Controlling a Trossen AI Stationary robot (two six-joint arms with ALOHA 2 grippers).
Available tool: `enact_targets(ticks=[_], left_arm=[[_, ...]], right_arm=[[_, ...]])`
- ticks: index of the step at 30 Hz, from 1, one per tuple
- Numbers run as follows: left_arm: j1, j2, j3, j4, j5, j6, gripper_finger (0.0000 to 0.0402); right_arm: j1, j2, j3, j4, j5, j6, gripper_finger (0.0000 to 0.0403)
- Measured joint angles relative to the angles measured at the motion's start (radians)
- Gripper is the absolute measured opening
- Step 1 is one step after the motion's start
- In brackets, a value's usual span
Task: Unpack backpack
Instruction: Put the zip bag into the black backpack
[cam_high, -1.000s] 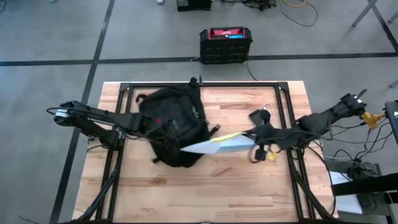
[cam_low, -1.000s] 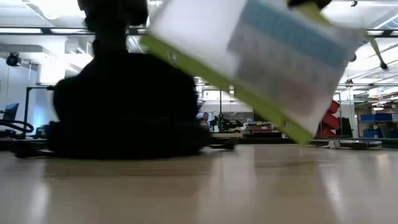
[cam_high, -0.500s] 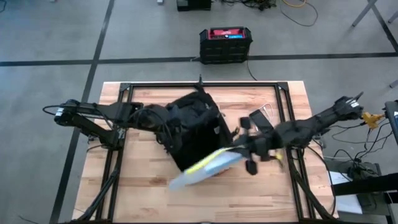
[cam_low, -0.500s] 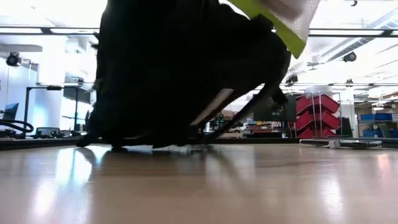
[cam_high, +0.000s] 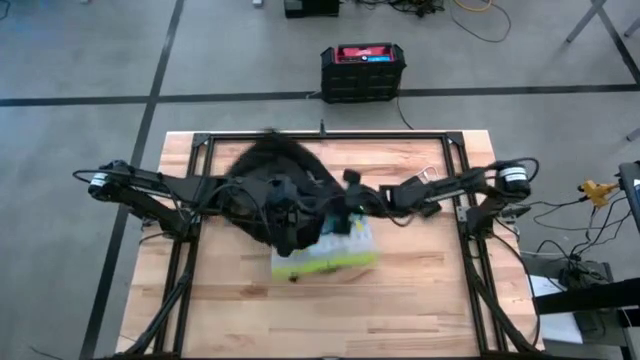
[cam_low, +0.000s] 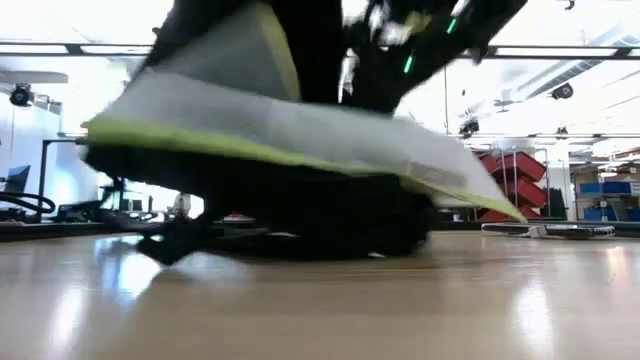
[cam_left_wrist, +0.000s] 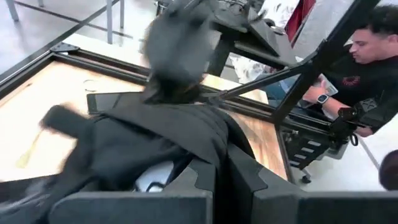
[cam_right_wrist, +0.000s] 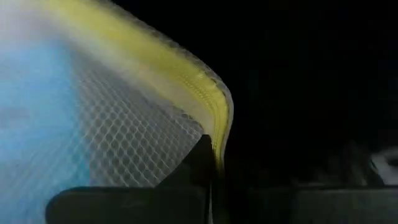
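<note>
since half a second ago the backpack (cam_high: 275, 195) has dropped from its tipped-up stand back toward the table's left-centre, and the mesh pouch (cam_high: 325, 252) has swung through the air to just over the bag's front right, still held up.

we note the pouch, white mesh with a yellow-green edge, is now held up at the backpack's front right corner, touching or overlapping it; in the low view (cam_low: 300, 135) it reads as tilted, one end higher, with the dark bag behind and below it.

right gripper (cam_high: 352, 205) reaches in from the right, over the pouch's back edge beside the bag. the right wrist view shows its fingers closed onto the yellow border of the pouch (cam_right_wrist: 211, 118), mesh filling one side, black fabric the other.

left gripper (cam_high: 262, 200) is buried in the bag's fabric at mid-table; the left wrist view shows black cloth (cam_left_wrist: 155, 143) bunched right at its fingers, but we cannot tell whether they are parted or pinched.

open room: bare wood across the table (cam_high: 400, 310) front, and at the right between pouch and the black frame rail (cam_high: 465, 240). the bag's back edge lies near the rear rail. black-and-red box (cam_high: 362, 72) stands on the floor beyond the table, well apart. a person (cam_left_wrist: 364, 68) sits past the far table edge in the left wrist view.
</note>
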Motion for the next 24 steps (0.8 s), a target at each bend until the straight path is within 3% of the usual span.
enact_targets(ticks=[4,6,10,15,21,24], left_arm=[[-0.041,-0.001,0.0,-0.032,-0.118,-0.002,0.0],[-0.057,0.002,-0.003,-0.049,-0.174,-0.015,0.0],[-0.067,0.018,-0.031,-0.058,-0.177,-0.074,0.0],[-0.072,0.03,-0.06,-0.036,-0.179,-0.143,0.0],[-0.084,0.038,-0.036,0.058,-0.195,-0.086,0.0],[-0.084,0.049,-0.027,0.11,-0.194,-0.049,0.0]], right_arm=[[-0.101,0.048,-0.005,-0.043,0.22,0.111,0.0],[-0.136,0.045,-0.009,-0.043,0.234,0.15,0.0],[-0.154,0.001,-0.009,-0.065,0.246,0.191,0.0],[-0.171,-0.118,0.019,-0.298,0.412,0.206,0.0],[-0.253,-0.225,0.045,-0.643,0.404,0.379,0.0],[-0.296,-0.246,0.043,-0.725,0.339,0.46,0.0]])
